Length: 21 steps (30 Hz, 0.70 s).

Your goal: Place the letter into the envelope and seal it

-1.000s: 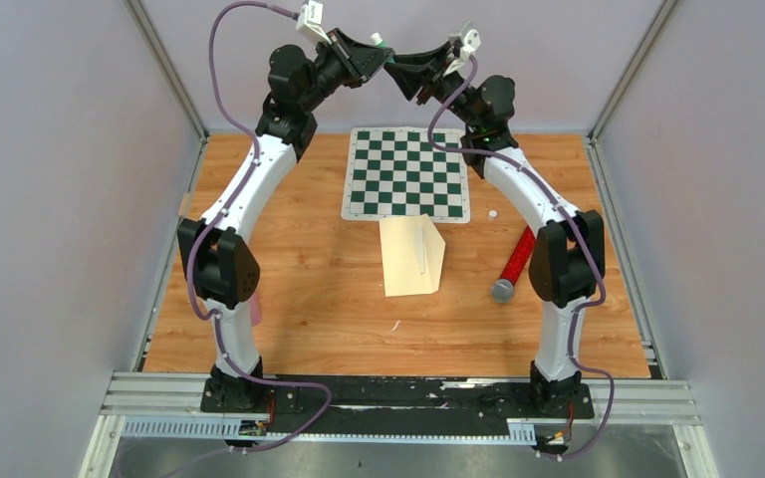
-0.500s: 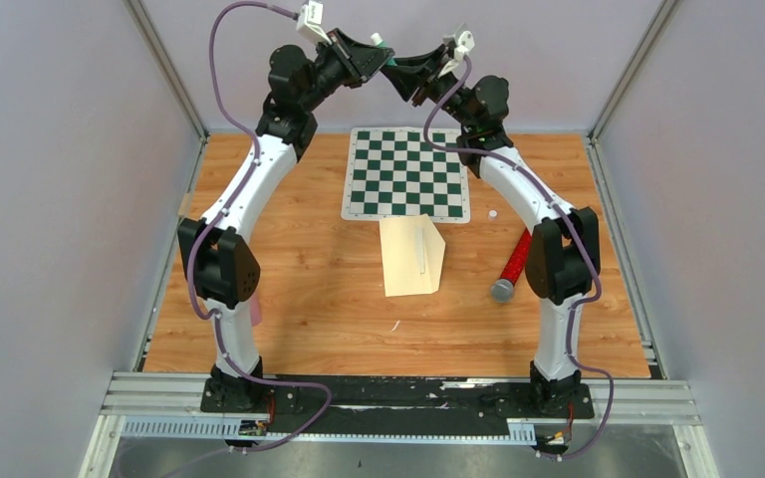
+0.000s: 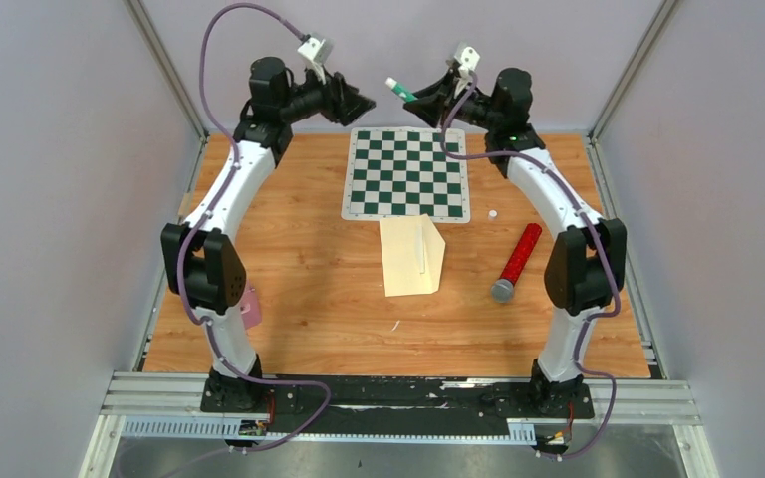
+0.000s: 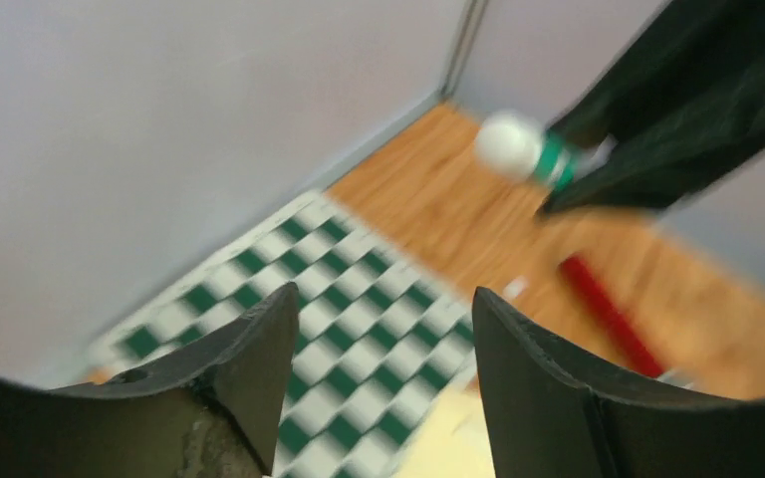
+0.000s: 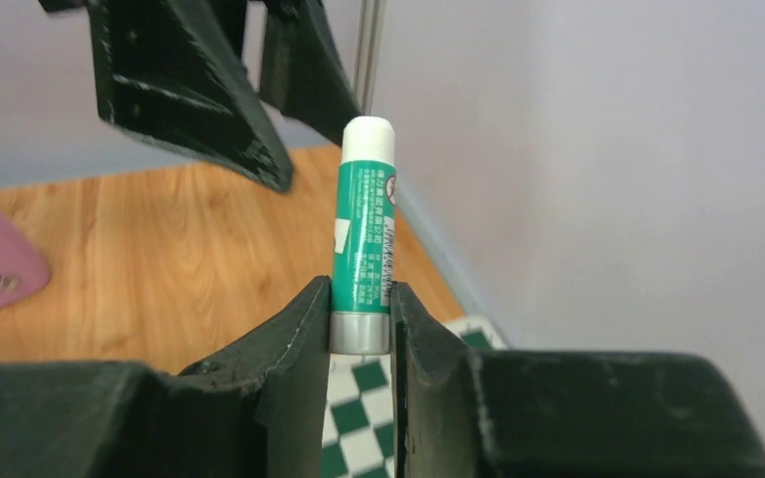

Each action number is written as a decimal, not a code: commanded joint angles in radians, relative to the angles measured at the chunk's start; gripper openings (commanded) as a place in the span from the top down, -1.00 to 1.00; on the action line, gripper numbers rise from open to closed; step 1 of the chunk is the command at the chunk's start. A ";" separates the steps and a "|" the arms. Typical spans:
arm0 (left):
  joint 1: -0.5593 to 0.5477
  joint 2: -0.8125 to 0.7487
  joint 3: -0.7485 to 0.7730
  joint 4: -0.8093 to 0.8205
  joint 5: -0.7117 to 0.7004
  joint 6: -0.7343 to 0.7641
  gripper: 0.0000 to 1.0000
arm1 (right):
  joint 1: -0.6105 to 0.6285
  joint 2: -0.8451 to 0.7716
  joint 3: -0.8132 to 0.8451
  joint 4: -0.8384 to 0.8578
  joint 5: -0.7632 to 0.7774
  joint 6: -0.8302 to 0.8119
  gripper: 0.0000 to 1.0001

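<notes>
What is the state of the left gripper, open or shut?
Open. In the left wrist view the left gripper has its fingers wide apart, and the chessboard and a bit of the envelope show between them.

Chessboard [image 3: 405,174] was dark green and white checks with a white border; envelope [image 3: 410,256] was plain cream-yellow, no print at all; glue stick [image 5: 364,234] had a green body with small white lettering, a white cap and a grey base; tube [image 3: 516,261] was red with a grey end; table [image 3: 299,279] was orange-brown woodgrain; left arm [image 3: 224,194] and right arm [image 3: 548,194] were white with black joints; cable [image 3: 205,60] was purple; left gripper [image 4: 383,309] and right gripper [image 5: 362,299] were both plain black.
</notes>
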 commanded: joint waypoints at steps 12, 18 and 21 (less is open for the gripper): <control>-0.131 -0.424 -0.614 -0.029 -0.099 1.719 -0.48 | -0.069 0.024 0.290 -1.057 -0.220 -0.105 1.00; -0.166 -0.356 -0.631 0.172 -0.084 1.851 -0.40 | -0.069 0.154 0.481 -1.166 -0.275 0.000 1.00; -0.179 -0.318 -0.624 0.228 -0.096 1.897 -0.33 | -0.064 0.168 0.499 -1.165 -0.250 0.010 1.00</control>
